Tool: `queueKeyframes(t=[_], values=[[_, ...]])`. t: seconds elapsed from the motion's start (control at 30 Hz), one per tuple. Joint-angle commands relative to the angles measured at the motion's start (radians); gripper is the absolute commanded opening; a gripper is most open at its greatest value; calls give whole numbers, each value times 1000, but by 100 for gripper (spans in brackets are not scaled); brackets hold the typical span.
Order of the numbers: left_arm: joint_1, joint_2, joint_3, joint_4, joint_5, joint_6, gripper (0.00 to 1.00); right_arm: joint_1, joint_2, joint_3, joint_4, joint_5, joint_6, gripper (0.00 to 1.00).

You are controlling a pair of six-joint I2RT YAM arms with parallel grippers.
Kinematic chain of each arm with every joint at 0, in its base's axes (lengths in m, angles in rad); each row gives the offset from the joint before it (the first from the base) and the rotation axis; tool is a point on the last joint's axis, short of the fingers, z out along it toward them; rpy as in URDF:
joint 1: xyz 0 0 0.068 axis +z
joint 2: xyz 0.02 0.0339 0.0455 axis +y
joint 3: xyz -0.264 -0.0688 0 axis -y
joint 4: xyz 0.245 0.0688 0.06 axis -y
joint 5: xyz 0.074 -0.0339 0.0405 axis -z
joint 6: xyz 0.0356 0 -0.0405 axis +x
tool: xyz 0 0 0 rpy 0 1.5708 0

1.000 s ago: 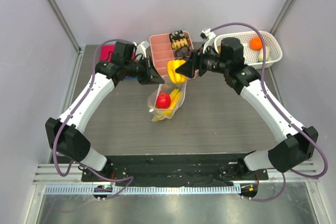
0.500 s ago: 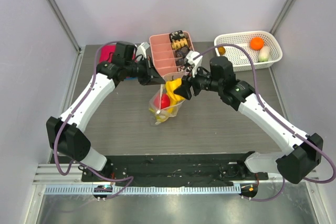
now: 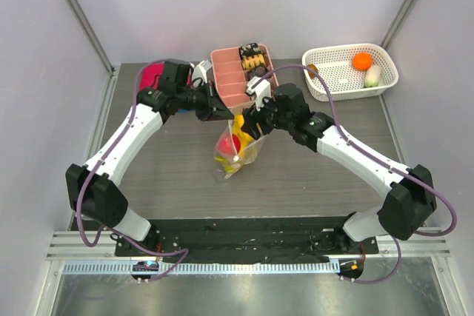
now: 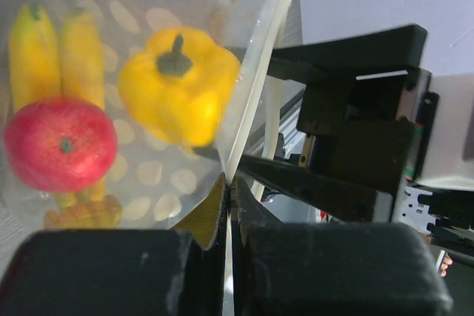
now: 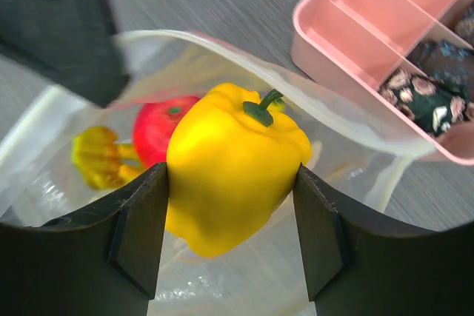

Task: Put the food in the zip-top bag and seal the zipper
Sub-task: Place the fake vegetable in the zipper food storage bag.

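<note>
The clear dotted zip-top bag [image 3: 231, 159] hangs over the table centre with its mouth held open. My left gripper [image 4: 228, 192] is shut on the bag's mouth edge by the pale zipper [image 4: 261, 72]. My right gripper [image 5: 231, 216] is shut on the yellow pepper [image 5: 226, 172], which sits just inside the bag's rim [image 5: 222, 53]. Deeper in the bag lie a red apple [image 5: 157, 129] and yellow bananas [image 5: 96, 159]. Through the bag wall the left wrist view shows the pepper [image 4: 178, 86], the apple [image 4: 61, 144] and the bananas [image 4: 44, 53].
A pink divided tray [image 3: 231, 72] with dark snacks stands just behind the bag. At the back right a white mesh basket [image 3: 337, 86] holds an orange [image 3: 361, 61] and a white and green piece [image 3: 372, 75]. A magenta object [image 3: 150, 75] lies at the back left.
My right arm has swung from near the basket down and left, carrying the yellow pepper into the bag's mouth. The left gripper has held the bag edge in place.
</note>
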Motion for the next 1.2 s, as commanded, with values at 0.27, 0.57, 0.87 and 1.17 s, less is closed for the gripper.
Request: queueKeyframes(t=[0.27,0.57,0.87,1.17], values=[[28,-2,-26,41,54,-10,0,11,-54,127,12,163,78,91],[28,4,-22,43,60,-8,0,-342,56,357,-79,-81,216,98],[28,-5,-15,44,46,4,0,-791,415,674,-81,-110,260,99],[28,-14,-22,11,29,41,0,-908,892,1092,-84,120,94,100]])
